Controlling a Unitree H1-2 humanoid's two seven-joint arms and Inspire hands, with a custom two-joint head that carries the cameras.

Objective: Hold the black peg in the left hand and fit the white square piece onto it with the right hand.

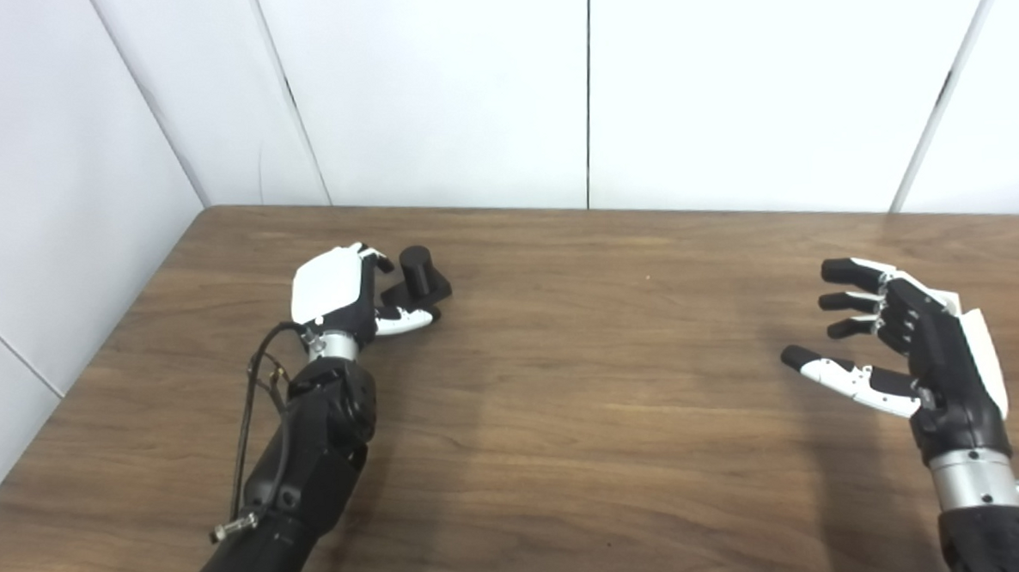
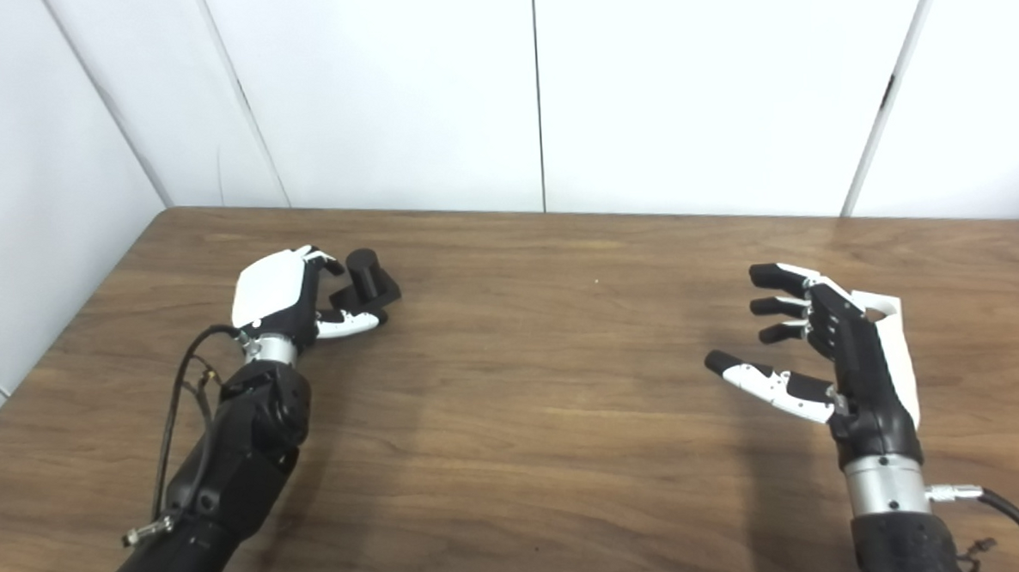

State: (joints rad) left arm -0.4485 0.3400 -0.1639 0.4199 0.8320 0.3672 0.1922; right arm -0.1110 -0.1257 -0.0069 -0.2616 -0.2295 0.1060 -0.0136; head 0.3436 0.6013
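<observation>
The black peg (image 1: 419, 271), a short cylinder on a square black base, stands on the table at the far left. My left hand (image 1: 338, 295) is at its left side. Its fingers curl against the base and its thumb lies along the base's front edge, but the hand is not yet closed on the peg. My right hand (image 1: 907, 342) hovers over the right side of the table with fingers spread and nothing in it. No white square piece shows in either view.
The brown wooden table (image 1: 582, 369) runs up to white wall panels (image 1: 432, 83) at the back and left. A loose cable (image 1: 252, 400) loops beside my left forearm.
</observation>
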